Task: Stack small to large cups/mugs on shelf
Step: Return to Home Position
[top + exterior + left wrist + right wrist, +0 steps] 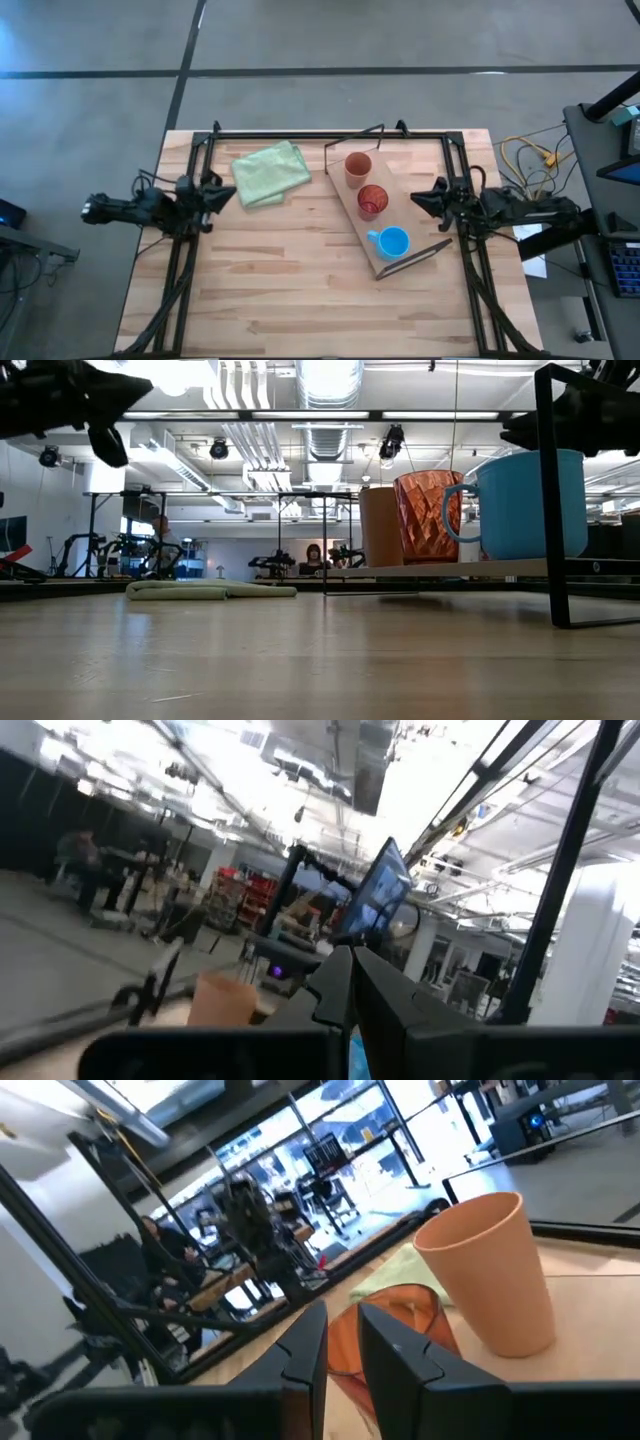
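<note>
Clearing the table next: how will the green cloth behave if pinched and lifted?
The green cloth lies folded in flat, soft layers, so it is likely floppy and may unfold if lifted by one edge. It looks thin, probably light. Pushed, it would likely bunch or slide on the smooth wooden table.

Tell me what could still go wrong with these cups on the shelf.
1. The right gripper sits close beside the shelf; a careless swing could bump it.
2. The blue mug stands near the shelf's end, so it is the likeliest to slide off.
3. The red cup and tan cup stand close by; one toppling may strike another.
</note>
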